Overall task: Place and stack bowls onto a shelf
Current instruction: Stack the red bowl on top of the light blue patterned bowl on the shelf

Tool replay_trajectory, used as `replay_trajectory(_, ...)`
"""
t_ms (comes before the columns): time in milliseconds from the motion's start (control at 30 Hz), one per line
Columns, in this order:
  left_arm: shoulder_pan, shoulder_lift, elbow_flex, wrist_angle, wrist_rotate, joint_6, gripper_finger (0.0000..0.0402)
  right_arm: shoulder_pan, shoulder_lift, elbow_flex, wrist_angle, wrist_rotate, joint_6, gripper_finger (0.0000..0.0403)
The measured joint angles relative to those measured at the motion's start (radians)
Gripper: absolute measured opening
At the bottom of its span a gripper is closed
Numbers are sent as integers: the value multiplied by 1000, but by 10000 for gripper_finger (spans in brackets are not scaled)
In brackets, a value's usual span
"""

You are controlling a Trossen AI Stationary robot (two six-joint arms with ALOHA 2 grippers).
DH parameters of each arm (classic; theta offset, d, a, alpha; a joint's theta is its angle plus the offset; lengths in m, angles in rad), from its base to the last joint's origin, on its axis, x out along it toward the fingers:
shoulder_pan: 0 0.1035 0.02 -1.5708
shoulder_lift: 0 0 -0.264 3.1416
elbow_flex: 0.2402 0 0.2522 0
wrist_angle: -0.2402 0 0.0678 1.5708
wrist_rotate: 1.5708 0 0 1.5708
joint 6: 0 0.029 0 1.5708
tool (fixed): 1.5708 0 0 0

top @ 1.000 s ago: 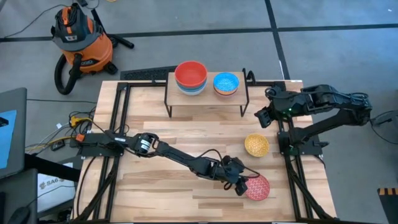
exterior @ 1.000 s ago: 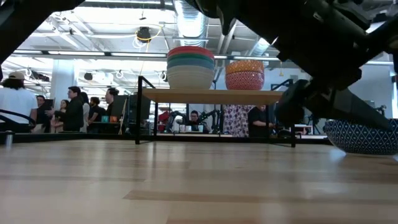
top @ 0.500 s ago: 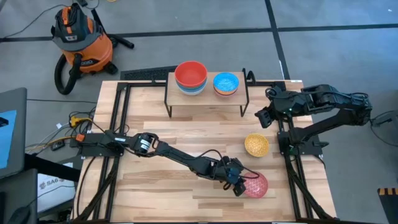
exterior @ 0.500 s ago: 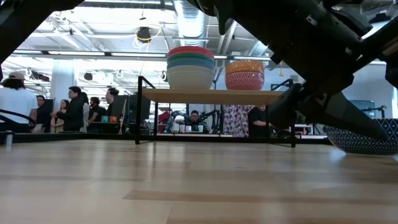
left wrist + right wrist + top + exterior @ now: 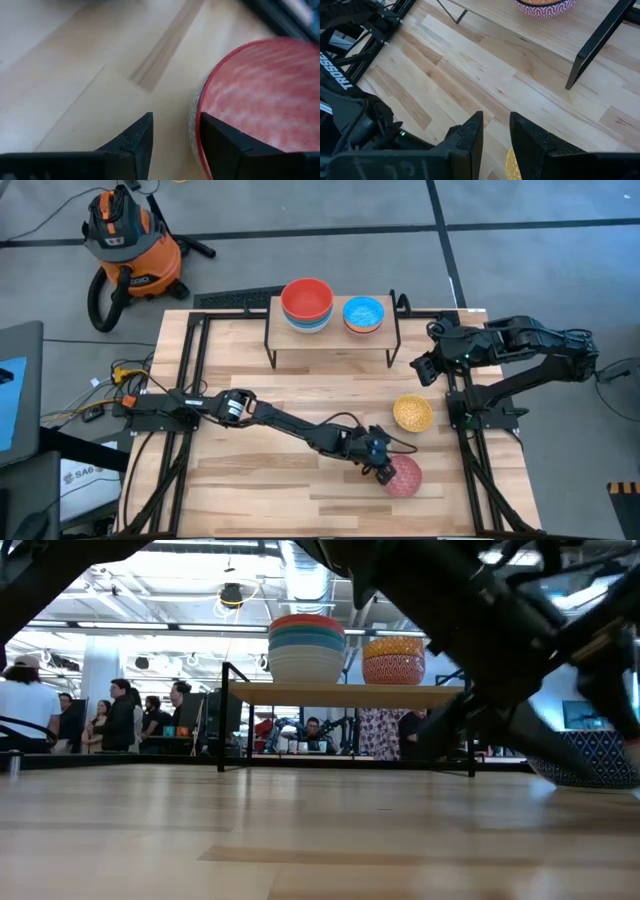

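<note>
The pink-red speckled bowl (image 5: 405, 478) sits on the table near its near right corner and shows large in the left wrist view (image 5: 260, 100). My left gripper (image 5: 385, 473) is open at the bowl's left side, and its fingers (image 5: 175, 125) straddle the rim. The yellow speckled bowl (image 5: 412, 413) rests on the table farther back. The shelf (image 5: 330, 338) stands at the far edge and carries a stack topped by a red bowl (image 5: 306, 302) and a blue-lined bowl (image 5: 363, 313). My right gripper (image 5: 418, 368) waits, narrowly open, right of the shelf (image 5: 496, 125). My left gripper has one finger (image 5: 220, 142) inside the pink-red bowl, at the wall just behind the rim's left side (image 5: 194, 125). The other finger (image 5: 142, 135) stands outside with bare wood between it and the wall. The fingers slant down from the table's left. The bowl rests on the table.
The black arm frames run along both sides of the table (image 5: 470, 410). An orange shop vacuum (image 5: 125, 240) stands on the floor beyond the far left corner. People (image 5: 120, 715) stand in the room behind the shelf. Bare wood lies between the shelf and the left arm.
My left gripper has shifted a little toward the far edge, and the pink-red bowl has slid slightly toward the table's left with it. The right arm has kept still.
</note>
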Motion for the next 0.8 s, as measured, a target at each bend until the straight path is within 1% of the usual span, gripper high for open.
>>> replay_trajectory(167, 7, 0, 0, -80, 25, -7, 137, 0, 0, 0, -8, 0, -2, 121)
replay_trajectory(333, 7, -10, 2, -104, 25, -8, 137, 0, 0, 0, -54, -1, -2, 121)
replay_trajectory(433, 7, -18, 35, -174, 21, -5, 137, 0, 0, 0, -66, 0, -2, 121)
replay_trajectory(633, 8, -21, 132, -332, -21, 37, 137, 0, 0, 0, -72, 2, -2, 121)
replay_trajectory(800, 12, -23, 177, -441, -54, 53, 137, 0, 0, 0, -73, 13, 1, 121)
